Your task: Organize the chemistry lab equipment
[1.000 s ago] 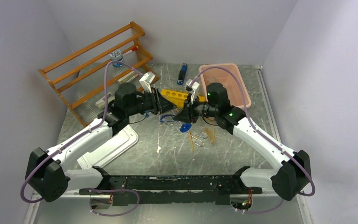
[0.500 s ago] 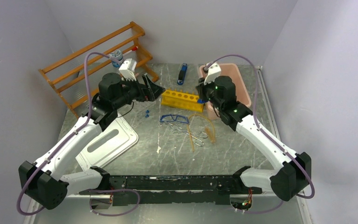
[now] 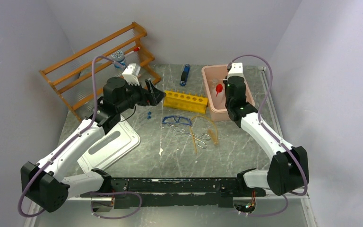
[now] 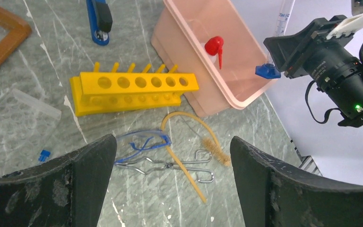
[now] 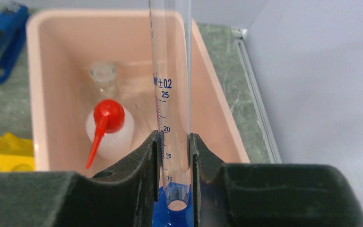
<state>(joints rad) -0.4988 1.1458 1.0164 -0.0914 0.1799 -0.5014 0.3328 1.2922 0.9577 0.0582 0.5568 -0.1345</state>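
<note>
My right gripper [image 5: 174, 156] is shut on a clear graduated cylinder [image 5: 170, 94] with a blue base, held over the pink bin [image 3: 217, 67]. In the bin stands the red-capped squeeze bottle [image 5: 108, 125] beside a clear flask [image 5: 103, 75]. My left gripper [image 4: 172, 142] hangs open and empty above the table, near the yellow tube rack [image 4: 137, 82]. Below it lie the blue-framed goggles [image 4: 142, 142], metal tongs [image 4: 170, 165], yellowish tubing [image 4: 184, 116] and a bristle brush [image 4: 216, 150]. A small blue piece [image 4: 44, 154] lies to the left.
A wooden rack [image 3: 94, 61] leans at the back left, with a white tray [image 3: 108, 146] on the table in front of it. A blue tool [image 3: 185, 74] lies behind the yellow rack. A clear plastic tray [image 4: 35, 104] rests left of the rack. Walls close in on both sides.
Both arms have drawn apart from the table's middle. My left gripper has opened and swung back left. My right gripper has carried the cylinder back over the pink bin.
</note>
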